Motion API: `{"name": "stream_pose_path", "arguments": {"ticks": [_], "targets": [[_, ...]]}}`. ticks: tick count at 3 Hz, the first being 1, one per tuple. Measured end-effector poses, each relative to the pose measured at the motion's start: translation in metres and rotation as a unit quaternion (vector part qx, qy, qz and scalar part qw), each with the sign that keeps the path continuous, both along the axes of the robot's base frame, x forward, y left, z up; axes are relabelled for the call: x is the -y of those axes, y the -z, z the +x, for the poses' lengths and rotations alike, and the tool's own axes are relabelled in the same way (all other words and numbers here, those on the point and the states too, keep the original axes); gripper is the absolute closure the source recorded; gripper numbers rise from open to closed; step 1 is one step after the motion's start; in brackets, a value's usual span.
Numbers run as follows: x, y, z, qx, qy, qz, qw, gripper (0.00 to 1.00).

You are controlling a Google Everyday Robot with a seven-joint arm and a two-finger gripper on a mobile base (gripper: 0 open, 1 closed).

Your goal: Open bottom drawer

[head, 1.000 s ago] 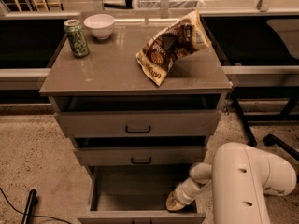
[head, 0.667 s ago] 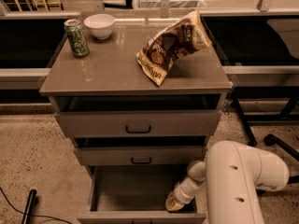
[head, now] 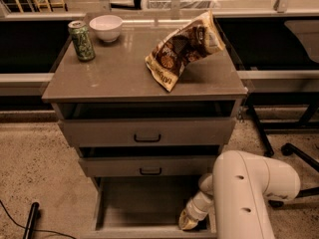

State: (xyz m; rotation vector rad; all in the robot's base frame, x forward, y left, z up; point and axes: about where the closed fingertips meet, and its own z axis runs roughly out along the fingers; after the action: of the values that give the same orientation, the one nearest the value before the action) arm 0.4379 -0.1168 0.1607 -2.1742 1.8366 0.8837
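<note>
The bottom drawer (head: pixel 144 203) of the grey-taupe cabinet is pulled well out, and its bare inside shows from above. Its front lies at the lower edge of the view and its handle is out of view. My gripper (head: pixel 189 221) is down inside the drawer's front right corner, close to the right wall. My white arm (head: pixel 249 188) rises from it at the lower right and hides that side of the drawer. The middle drawer (head: pixel 149 166) and the top drawer (head: pixel 147 132) each stand slightly ajar, with black handles.
On the cabinet top (head: pixel 114 76) stand a green can (head: pixel 81 40), a white bowl (head: pixel 105 27) and a brown snack bag (head: pixel 182 49). Black stand legs with a castor (head: pixel 288 149) are on the floor at the right. A black stick-like object (head: pixel 31 220) lies at the lower left.
My arm's white upper link has shifted a little to the left. The gripper stays low in the drawer's right front corner. The drawer stands a little further out than before.
</note>
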Motion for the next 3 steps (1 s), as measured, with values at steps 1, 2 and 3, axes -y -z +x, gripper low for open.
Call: {"name": "stream_pose_path", "arguments": {"ticks": [1, 2, 3], "targets": [[0.005, -0.001, -0.021, -0.006, -0.02, 0.015, 0.9997, 1.0], [0.005, -0.01, -0.035, -0.011, -0.038, 0.032, 0.9987, 1.0], [0.004, -0.01, -0.034, -0.011, -0.039, 0.032, 0.9987, 1.0]]}}
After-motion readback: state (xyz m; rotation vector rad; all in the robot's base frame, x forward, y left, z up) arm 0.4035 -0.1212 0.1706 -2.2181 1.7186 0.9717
